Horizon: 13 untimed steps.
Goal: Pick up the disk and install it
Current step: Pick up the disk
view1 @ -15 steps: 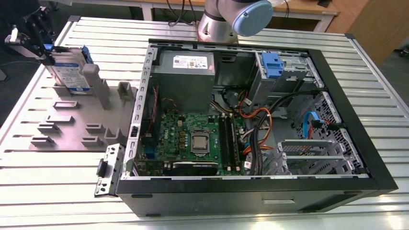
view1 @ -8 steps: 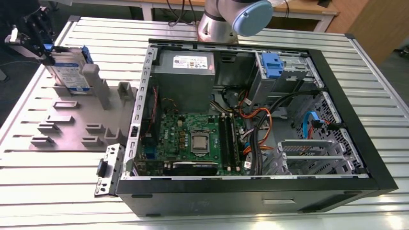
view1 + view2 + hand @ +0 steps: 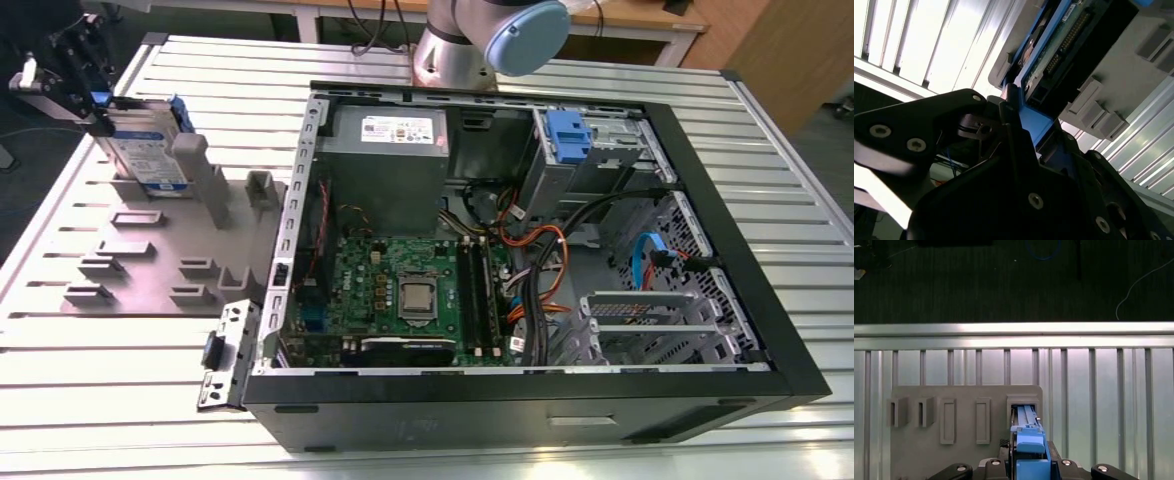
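At the grey holder (image 3: 160,255), one pincer (image 3: 102,110) is clamped on the single upright disk (image 3: 144,155).

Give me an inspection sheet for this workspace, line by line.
Surface: ribbed metal table, carrying a grey fixture plate and an open computer case.
Job's things: the disk stands upright in a fixture slot, not yet in the case.
Clutter: grey metal bracket by the case's corner.
Grippers: gripper at the disk's upper end, jaws shut on its blue frame.
Cables: orange, blue and black wires inside the case.
Surroundings: dark floor, wooden furniture.
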Each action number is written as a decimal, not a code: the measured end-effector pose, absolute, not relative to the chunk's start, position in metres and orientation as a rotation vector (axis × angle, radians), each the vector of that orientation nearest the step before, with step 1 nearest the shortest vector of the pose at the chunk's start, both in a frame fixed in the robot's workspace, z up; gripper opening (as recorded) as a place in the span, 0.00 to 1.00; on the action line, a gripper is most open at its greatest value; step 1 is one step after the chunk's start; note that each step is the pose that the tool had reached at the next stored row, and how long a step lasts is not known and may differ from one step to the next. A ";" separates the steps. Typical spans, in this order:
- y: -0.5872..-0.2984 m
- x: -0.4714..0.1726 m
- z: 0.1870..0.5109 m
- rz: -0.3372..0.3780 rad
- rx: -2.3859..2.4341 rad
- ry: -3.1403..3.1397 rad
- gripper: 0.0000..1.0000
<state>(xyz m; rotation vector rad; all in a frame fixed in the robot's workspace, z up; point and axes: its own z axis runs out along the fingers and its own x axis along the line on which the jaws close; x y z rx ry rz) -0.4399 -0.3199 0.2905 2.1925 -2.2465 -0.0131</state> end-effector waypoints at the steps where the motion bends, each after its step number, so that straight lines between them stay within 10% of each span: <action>1: -0.320 -0.440 0.291 -0.013 2.191 -2.248 0.37; 13: -0.320 -0.440 0.291 -0.013 2.169 -2.269 0.44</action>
